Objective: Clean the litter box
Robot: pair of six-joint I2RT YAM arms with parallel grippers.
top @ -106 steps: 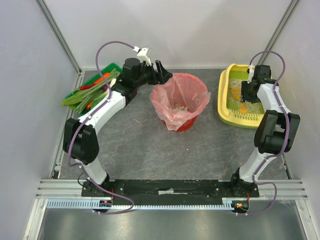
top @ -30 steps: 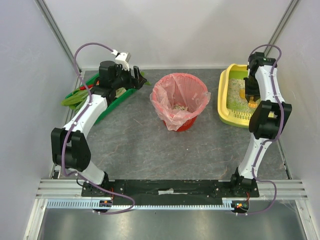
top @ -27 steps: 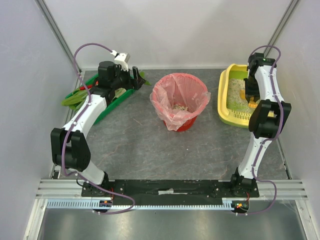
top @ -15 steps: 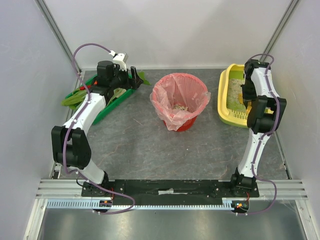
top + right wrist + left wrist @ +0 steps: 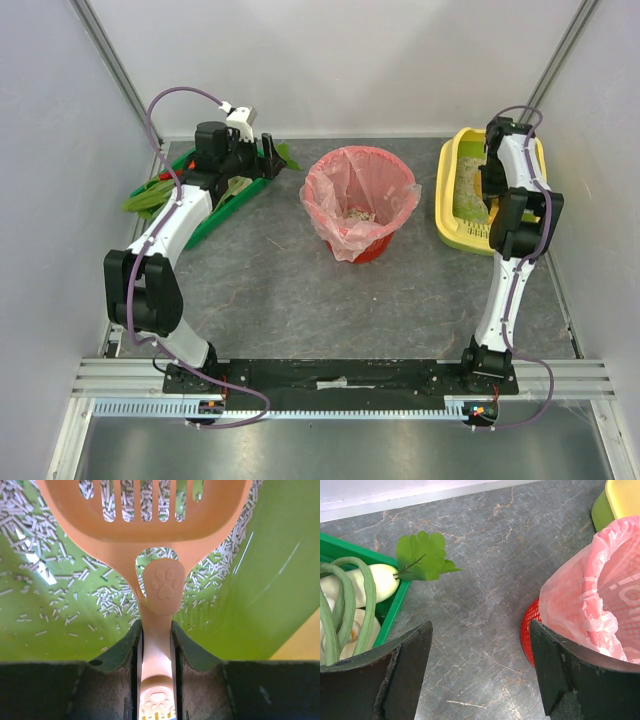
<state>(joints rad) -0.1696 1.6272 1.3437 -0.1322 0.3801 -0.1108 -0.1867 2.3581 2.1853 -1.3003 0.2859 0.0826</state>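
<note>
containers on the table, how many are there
3: the green tray at the back left, the red basket in the middle, and the yellow litter box at the back right. The arms could hide something smaller.

This is a robot test cell in a lab rather than a home. Plain pale walls (image 5: 330, 60) close it in, joined at the corners by slanting aluminium posts (image 5: 118, 72). Two white-and-black arms, left (image 5: 185, 215) and right (image 5: 512, 270), stand bolted to a black plate (image 5: 340, 372) beside a slotted aluminium rail (image 5: 330, 407) at the near edge. Purple cables (image 5: 180, 90) loop off the arms. The surface (image 5: 300, 300) is a grey stone-look sheet carrying household things set well apart like staged props: a green tray (image 5: 225, 212) of vegetables, a red basket (image 5: 375, 250) lined with a pink bag (image 5: 345, 200), and a yellow litter box (image 5: 447, 225).
</note>
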